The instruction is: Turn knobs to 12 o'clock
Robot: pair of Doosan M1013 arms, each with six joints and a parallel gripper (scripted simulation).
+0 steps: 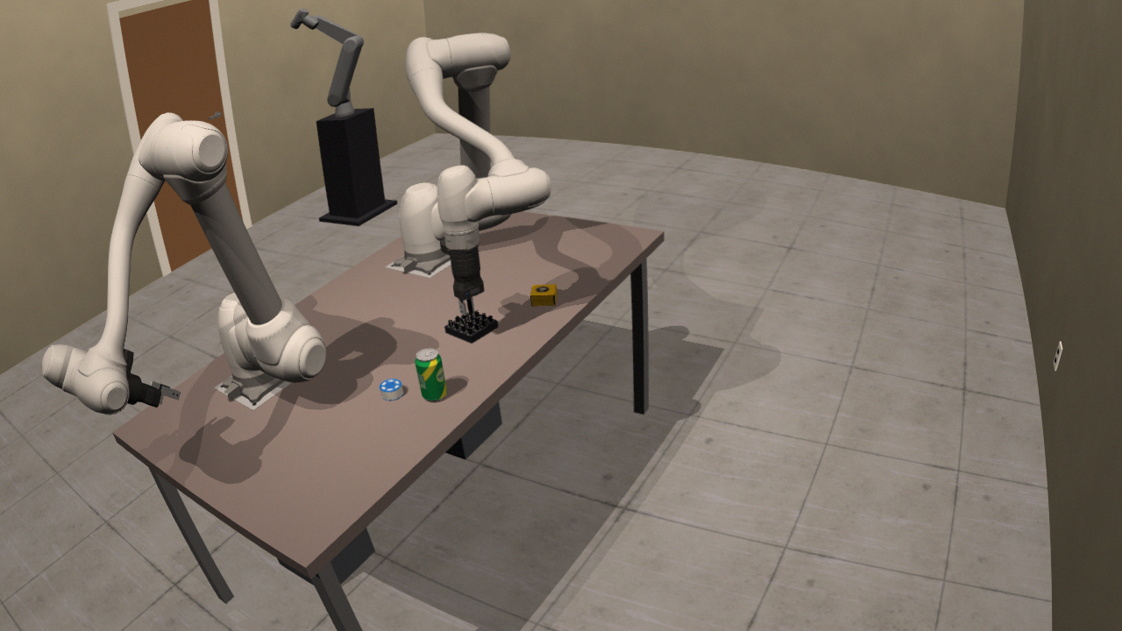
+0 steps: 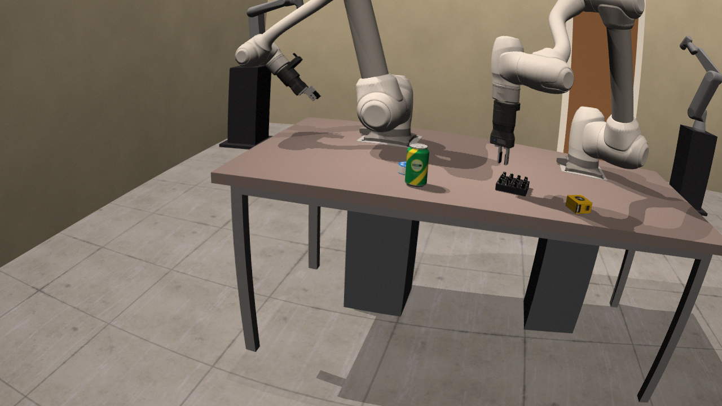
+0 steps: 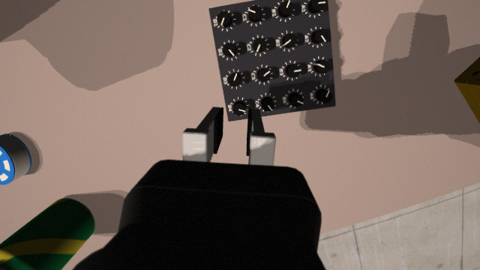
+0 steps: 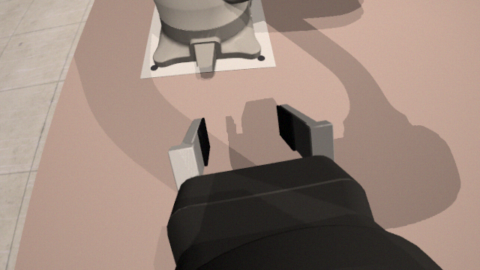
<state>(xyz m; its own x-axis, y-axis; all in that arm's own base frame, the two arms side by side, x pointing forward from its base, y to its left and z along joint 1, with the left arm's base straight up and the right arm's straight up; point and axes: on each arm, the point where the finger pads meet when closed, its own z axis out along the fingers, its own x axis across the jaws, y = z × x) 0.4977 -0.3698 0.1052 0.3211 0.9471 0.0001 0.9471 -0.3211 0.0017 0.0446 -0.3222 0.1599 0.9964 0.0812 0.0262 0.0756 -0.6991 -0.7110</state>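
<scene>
The black knob box (image 1: 471,337) (image 2: 510,189) (image 3: 248,63) stands on the table. In the left wrist view, row D is at the left and row A at the right. The white line of knob B3 (image 3: 294,70) points right, close to its middle mark. The line of knob D4 (image 3: 240,109) points right and slightly down, off its middle mark. My left gripper (image 1: 467,310) (image 2: 503,162) (image 3: 235,122) points down above the box's D4 corner, part open and empty. My right gripper (image 1: 177,393) (image 2: 316,95) (image 4: 242,126) is wide open and empty, far from the box. The socket is not visible.
A green and yellow can (image 1: 431,376) (image 2: 417,166) (image 3: 49,232) stands on the table, with a blue and white round tin (image 1: 390,389) (image 2: 401,168) (image 3: 16,155) beside it. A yellow block (image 1: 543,294) (image 2: 578,203) (image 3: 470,86) is on the box's other side. The neighbouring knobs stand close together.
</scene>
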